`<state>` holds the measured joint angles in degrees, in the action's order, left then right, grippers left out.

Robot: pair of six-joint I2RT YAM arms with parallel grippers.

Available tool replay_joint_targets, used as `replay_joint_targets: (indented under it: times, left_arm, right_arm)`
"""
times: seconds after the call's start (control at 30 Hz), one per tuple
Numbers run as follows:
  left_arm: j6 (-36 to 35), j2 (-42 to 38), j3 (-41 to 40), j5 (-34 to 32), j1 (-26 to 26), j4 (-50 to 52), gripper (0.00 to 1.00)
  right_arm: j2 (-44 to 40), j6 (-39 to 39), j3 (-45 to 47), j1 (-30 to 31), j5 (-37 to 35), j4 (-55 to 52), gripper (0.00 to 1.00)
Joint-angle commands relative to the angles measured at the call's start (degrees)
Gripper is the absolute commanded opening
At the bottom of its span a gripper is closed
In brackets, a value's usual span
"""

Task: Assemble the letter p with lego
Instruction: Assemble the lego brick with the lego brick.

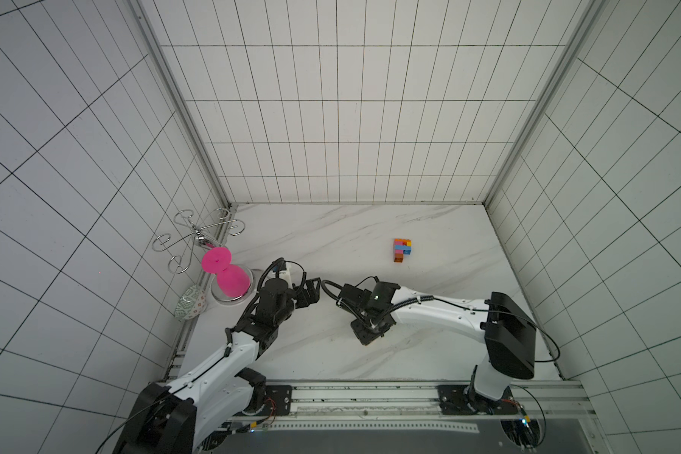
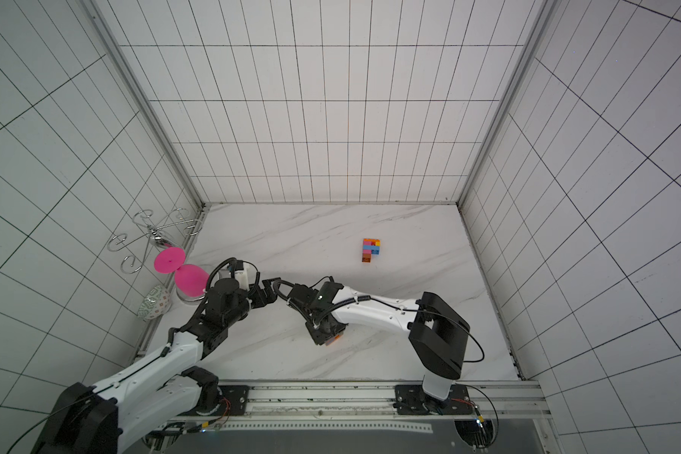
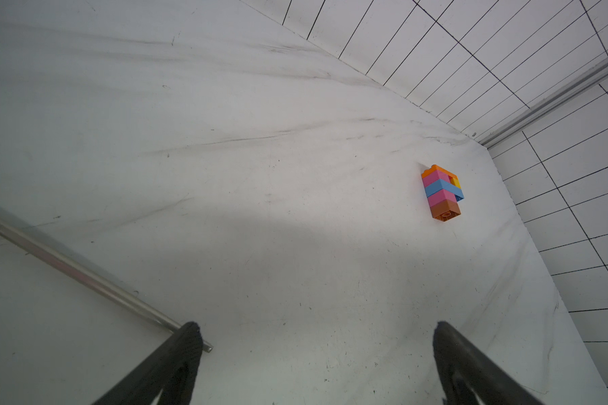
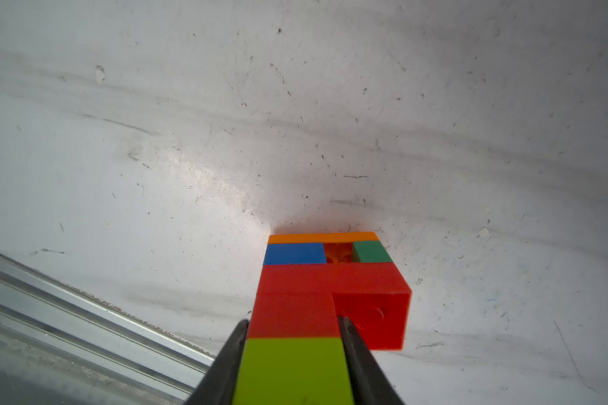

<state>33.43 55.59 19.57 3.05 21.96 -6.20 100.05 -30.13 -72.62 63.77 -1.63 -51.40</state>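
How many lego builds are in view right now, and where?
2. The orange-pink-blue build lies alone on the table, toward the back. The red-lime build is gripped by the right gripper, nearer the front. Loose bricks may be hidden from the cameras.

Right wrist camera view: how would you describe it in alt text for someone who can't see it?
The right hand pinches a P-shaped lego piece between two black fingers: lime green nearest, then red, then blue, green and orange. Beyond it spreads a scuffed white table.
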Motion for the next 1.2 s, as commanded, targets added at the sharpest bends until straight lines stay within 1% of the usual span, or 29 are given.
replay_joint_targets:
  times: [0.0, 0.17, 0.43, 0.5, 0.6, 0.67, 0.7, 0.73, 0.8, 0.87, 0.93, 0.97, 1.1, 1.17]
  left_arm:
    - [-0.3, 0.0, 0.4, -0.6, -0.2, -0.1, 0.98]
    - [-0.3, -0.2, 0.4, -0.7, -0.2, 0.0, 0.98]
    - [-0.3, -0.3, 0.4, -0.7, -0.3, 0.1, 0.98]
    - [-0.3, -0.3, 0.4, -0.6, -0.2, 0.1, 0.98]
    - [-0.3, -0.2, 0.4, -0.6, -0.2, 0.0, 0.98]
    - [-0.3, -0.2, 0.4, -0.6, -0.2, 0.0, 0.98]
    - [-0.3, -0.2, 0.4, -0.5, -0.2, -0.1, 0.98]
    - [-0.3, -0.2, 0.4, -0.5, -0.2, -0.1, 0.98]
    - [-0.3, -0.1, 0.4, -0.5, -0.2, -0.1, 0.98]
    - [-0.3, -0.1, 0.4, -0.5, -0.2, -0.1, 0.98]
    - [-0.3, 0.0, 0.4, -0.4, -0.2, -0.1, 0.98]
    - [-0.3, -0.1, 0.4, -0.5, -0.2, 0.0, 0.98]
    - [-0.2, 0.3, 0.2, -1.0, -0.2, -0.2, 0.98]
    - [0.0, 0.5, 0.2, -1.2, -0.2, -0.3, 0.98]
  right_arm:
    - [3.1, -0.1, 1.9, 0.6, -1.0, -1.6, 0.36]
    - [6.1, -1.0, 3.3, 1.4, -1.1, -1.8, 0.29]
    - [7.9, -2.6, 8.2, 1.5, 1.0, 2.1, 0.28]
    - [7.1, -2.9, 8.3, 1.6, 1.1, 2.0, 0.28]
    - [2.9, -3.3, 6.2, 1.4, 0.1, 0.2, 0.3]
    - [0.0, -3.2, 3.3, 1.1, -0.3, -1.9, 0.35]
    - [-1.4, -3.0, 1.7, 0.8, -0.5, -3.2, 0.4]
    - [-2.8, -2.8, -0.2, 0.3, -0.8, -4.6, 0.47]
    - [-4.5, -2.1, -4.1, -0.4, -1.4, -7.5, 0.57]
    - [-5.5, -1.2, -7.2, -1.3, -1.1, -9.7, 0.74]
    - [-6.1, -0.2, -9.6, -2.6, 0.8, -11.4, 0.96]
    - [-6.1, 0.0, -10.4, -3.3, 1.5, -12.1, 0.99]
    - [-4.1, 1.7, -15.3, -7.3, 4.8, -17.6, 0.99]
    - [-2.2, 4.3, -17.6, -9.1, 7.2, -20.1, 0.99]
